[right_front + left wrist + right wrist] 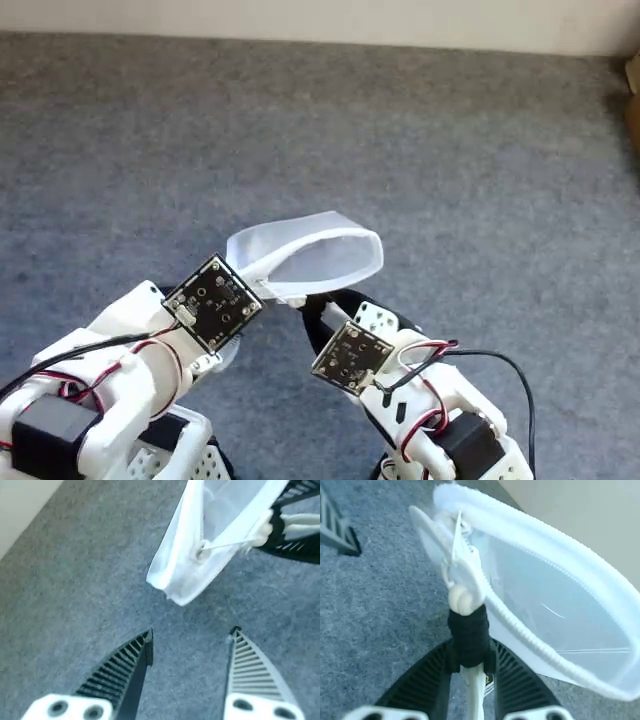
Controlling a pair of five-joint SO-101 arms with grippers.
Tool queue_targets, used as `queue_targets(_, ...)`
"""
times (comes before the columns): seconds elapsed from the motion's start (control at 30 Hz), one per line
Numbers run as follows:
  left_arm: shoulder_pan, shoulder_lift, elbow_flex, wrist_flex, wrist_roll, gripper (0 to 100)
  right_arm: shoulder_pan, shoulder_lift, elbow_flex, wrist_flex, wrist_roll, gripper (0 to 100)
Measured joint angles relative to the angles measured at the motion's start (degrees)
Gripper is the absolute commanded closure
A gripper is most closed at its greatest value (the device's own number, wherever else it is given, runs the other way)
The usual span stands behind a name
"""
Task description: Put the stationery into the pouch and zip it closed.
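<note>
A translucent white pouch (310,255) hangs tilted just above the grey carpet, its zippered mouth gaping. My right gripper (470,652) is shut on the black-wrapped pull cord (469,630) that ends in a white knot (461,600) at the zipper. In the high view its black fingers (335,305) sit at the pouch's near edge. My left gripper (192,632) stands open over bare carpet, a short way from the pouch's corner (180,587), touching nothing. The left wrist view also has the right gripper's fingers (297,542) holding the cord (265,527).
Grey carpet (450,150) covers the whole work area. A pale wall (300,15) runs along the far side, and a brown object (633,100) sits at the right edge. The arms' white bases (150,450) fill the near edge.
</note>
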Motion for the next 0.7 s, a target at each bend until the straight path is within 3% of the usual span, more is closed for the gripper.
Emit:
queue_targets(0.43, 0.5, 0.1, 11.4, -17.7, 1.3, 77, 0.0, 0.0, 0.0, 0.0, 0.0, 99.4)
queue_targets(0.57, 4.0, 0.4, 14.9, -21.6, 1.3, 77, 0.0, 0.0, 0.0, 0.0, 0.0, 99.4)
queue_targets(0.7, 7.8, 0.1, 17.7, -25.4, 1.3, 85, 0.2, 0.3, 0.0, 0.0, 0.0, 99.4)
